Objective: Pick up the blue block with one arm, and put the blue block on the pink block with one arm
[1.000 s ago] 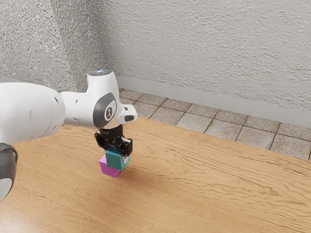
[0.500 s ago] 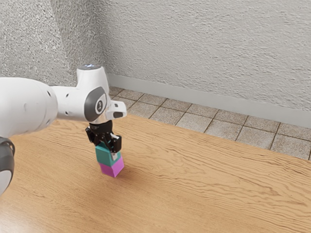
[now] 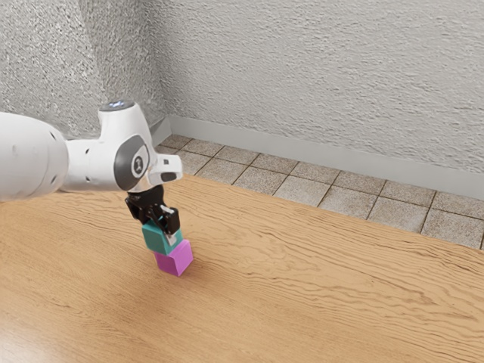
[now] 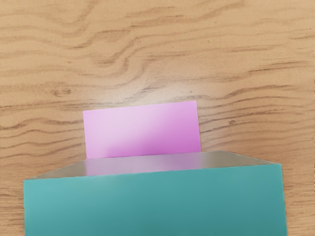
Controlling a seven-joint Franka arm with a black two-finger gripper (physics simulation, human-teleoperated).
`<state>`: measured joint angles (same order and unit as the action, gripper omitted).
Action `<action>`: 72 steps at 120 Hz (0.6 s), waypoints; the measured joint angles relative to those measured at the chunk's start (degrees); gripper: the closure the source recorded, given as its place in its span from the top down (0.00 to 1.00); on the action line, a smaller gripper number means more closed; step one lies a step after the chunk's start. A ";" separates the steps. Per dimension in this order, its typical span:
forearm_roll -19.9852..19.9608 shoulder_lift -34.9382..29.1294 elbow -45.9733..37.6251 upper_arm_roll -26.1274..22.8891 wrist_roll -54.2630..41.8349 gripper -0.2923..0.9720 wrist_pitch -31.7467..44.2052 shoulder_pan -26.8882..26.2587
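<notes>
While askew, blue block (image 3: 157, 239) over pink block (image 3: 175, 259)

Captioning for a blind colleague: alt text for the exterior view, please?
A white robot arm's black fingers hold a blue block over a pink block on a wooden table, the blue block offset toward the exterior view's left. Grey textured walls and a tiled floor lie behind.
</notes>
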<state>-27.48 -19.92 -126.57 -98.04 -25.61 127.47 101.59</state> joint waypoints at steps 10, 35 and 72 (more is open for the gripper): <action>0.04 0.37 -0.38 0.03 -0.40 0.52 0.97 0.03; 0.12 1.17 -0.84 0.48 -1.11 0.52 3.51 0.06; -0.16 0.22 -0.01 0.06 -1.19 0.52 4.71 0.22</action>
<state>-27.64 -19.71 -126.58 -97.98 -26.79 132.18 101.82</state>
